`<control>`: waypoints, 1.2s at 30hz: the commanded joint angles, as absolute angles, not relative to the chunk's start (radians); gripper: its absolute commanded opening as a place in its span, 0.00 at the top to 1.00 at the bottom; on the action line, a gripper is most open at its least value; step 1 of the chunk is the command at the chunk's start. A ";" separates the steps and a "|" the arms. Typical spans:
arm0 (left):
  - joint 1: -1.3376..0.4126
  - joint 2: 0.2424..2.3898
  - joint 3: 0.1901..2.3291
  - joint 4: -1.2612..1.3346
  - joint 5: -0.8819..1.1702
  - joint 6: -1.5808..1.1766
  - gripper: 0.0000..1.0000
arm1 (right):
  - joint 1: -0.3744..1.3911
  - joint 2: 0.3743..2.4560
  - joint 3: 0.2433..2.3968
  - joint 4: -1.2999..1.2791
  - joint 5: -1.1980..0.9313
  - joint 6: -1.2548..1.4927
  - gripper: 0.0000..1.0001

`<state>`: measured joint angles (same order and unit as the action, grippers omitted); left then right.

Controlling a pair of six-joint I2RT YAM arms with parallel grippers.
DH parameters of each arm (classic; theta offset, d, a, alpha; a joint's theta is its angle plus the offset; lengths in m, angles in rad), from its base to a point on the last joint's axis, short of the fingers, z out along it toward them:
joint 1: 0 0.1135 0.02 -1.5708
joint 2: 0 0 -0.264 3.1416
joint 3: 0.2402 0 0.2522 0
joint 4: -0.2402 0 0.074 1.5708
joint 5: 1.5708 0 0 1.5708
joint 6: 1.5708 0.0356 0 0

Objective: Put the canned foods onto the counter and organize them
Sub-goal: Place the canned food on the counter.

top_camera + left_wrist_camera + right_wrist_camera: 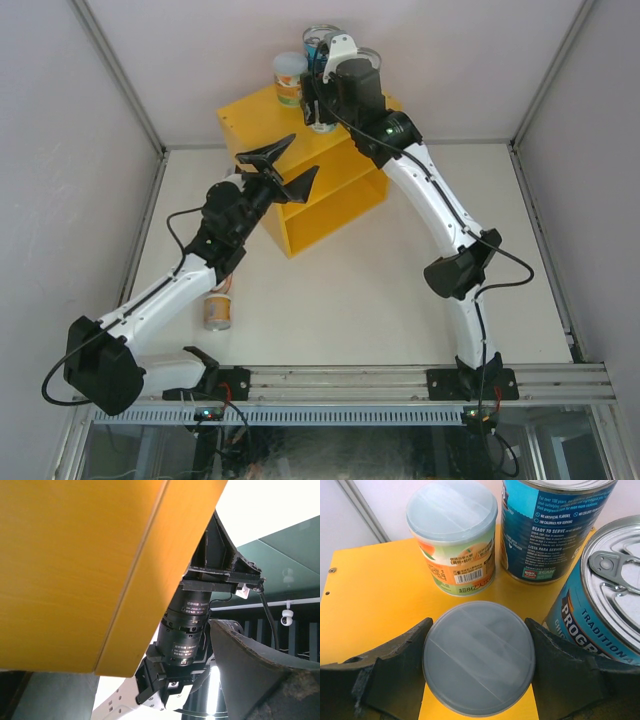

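Note:
The yellow counter [330,205] stands at the back middle of the table. My right gripper [478,660] is over its flat top [375,590], opening around a small pale-lidded can [478,657] that stands on the top; both fingers touch the can's sides. Behind it stand another small pale-lidded can [452,535] and two tall blue-labelled cans [552,525] [605,595]. My left gripper [305,153] is open and empty at the counter's front left, level with its top. One more small can [218,310] stands on the table by the left arm. The oval tins are out of view.
In the left wrist view the counter's yellow wall [75,570] fills the left side, with the right arm's wrist [185,630] behind it and one of my own fingers [265,675] at lower right. White walls enclose the table on three sides.

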<state>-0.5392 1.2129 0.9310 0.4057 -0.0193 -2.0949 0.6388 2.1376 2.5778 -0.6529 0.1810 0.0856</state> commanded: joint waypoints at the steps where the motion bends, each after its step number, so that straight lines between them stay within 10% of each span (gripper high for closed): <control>1: -0.514 1.191 0.921 0.496 -0.001 -2.107 0.14 | 0.646 2.151 2.568 -0.618 0.217 0.056 0.32; 12: -0.511 1.177 0.918 0.488 0.008 -2.088 0.14 | 0.659 2.124 2.560 -0.584 0.197 0.035 0.15; 36: -0.496 1.151 0.902 0.485 0.004 -2.053 0.14 | 0.670 2.027 2.555 -0.490 0.191 -0.016 0.14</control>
<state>-0.5098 1.1831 0.9123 0.4446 0.0036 -2.0834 0.6567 2.1273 2.5454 -0.5690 0.1860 0.0135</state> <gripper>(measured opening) 0.862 0.862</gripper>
